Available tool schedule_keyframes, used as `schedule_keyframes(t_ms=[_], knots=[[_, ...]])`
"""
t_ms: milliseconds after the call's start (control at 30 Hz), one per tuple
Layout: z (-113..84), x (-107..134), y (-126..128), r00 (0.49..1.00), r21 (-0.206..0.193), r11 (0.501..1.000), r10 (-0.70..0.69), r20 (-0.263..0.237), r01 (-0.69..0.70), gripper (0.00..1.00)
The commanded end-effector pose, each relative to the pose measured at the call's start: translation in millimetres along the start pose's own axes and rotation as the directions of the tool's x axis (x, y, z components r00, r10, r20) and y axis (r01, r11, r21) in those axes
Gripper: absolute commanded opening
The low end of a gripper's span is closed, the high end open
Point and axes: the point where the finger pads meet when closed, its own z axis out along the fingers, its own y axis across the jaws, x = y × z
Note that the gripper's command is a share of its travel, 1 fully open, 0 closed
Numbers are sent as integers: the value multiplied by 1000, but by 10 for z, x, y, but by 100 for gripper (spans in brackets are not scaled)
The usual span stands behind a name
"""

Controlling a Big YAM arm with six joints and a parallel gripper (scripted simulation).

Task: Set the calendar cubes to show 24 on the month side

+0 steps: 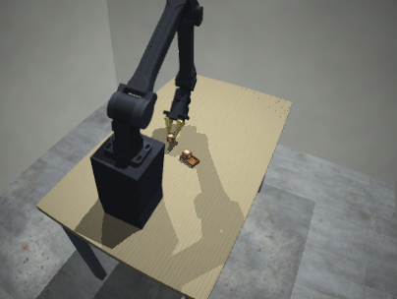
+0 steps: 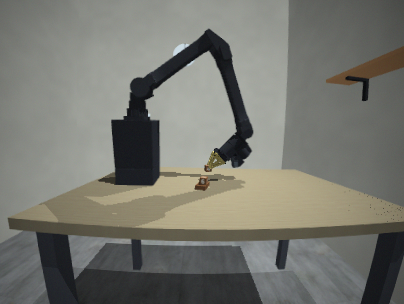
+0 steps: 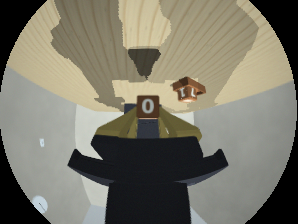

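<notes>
A tan worktop [image 1: 236,148] on dark legs stands on a grey floor by grey walls. Only the wrist view shows a 0 on the cube [image 3: 149,106] clamped in the pincer [image 1: 173,132]. The arm arches over, pincer angled above the worktop's middle, near the tray [image 1: 190,158] holding another cube [image 3: 188,90].

The tray [image 1: 190,159] is too small for its month name to be read.

The gripper [image 1: 171,132] holds one cube [image 3: 148,106] btw its fingers, above the table [image 1: 236,148], not touching it. The tray [image 1: 191,159] w/ the second cube [image 3: 186,88] in it lies on the table, just ahead of the gripper and to its right in wrist view, apart from it.
</notes>
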Motion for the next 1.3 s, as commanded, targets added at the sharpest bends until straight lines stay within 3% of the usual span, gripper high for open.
schedule_keyframes(t_ms=[0,167,233,567,667,833,933,967,1133,1267], knots=[[-6,-138,-35,1000,-7,1000,20,23,-19,25],[59,-200,-21,1000,-3,1000,11,23,-11,25],[-29,-230,-46,999,-7,1000,14,46,-13,25],[182,-314,-20,1000,-3,1000,-1,22,1,25],[83,-342,-48,999,-7,1000,3,44,-3,25],[248,-376,-18,1000,-3,1000,-2,21,2,25],[191,-376,-28,1000,-4,1000,-1,29,1,25],[43,-382,-49,998,-5,1000,3,56,-3,25],[219,-402,-32,1000,-5,1000,0,30,0,25],[189,-403,-32,999,-4,1000,0,35,0,25]])
